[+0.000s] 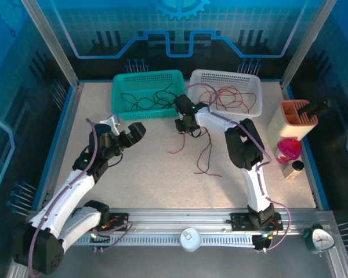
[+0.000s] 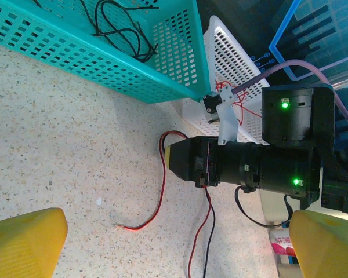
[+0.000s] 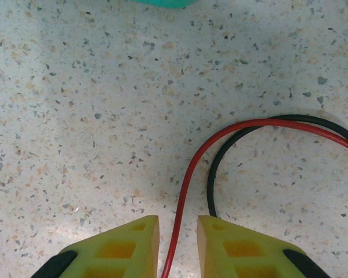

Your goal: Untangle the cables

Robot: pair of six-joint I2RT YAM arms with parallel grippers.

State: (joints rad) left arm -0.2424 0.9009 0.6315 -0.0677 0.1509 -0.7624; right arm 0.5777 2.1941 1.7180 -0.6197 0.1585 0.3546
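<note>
Step in hand: singling one strand out of the loose cables [image 1: 207, 152] lying on the desk [image 1: 145, 179], just in front of the two baskets. Right hand [image 3: 178, 225] sits low over the desk with its jaws narrow. The red cable [image 3: 187, 174] runs up between the fingers with a sliver of gap each side, so it's around the cable, not visibly clamped. The black cable [image 3: 210, 182] curves just beside it, outside the jaws; further right the two overlap. Left hand [image 1: 125, 130] is wide, holds nothing, and hovers over bare desk left of the pile. More strands lie in the teal basket [image 1: 145, 114] and the white basket [image 1: 246, 113]. Next, we reckon: pinch the red only, lift slowly, and check the black drops away. If it drags along, the left hand pins it.
</note>
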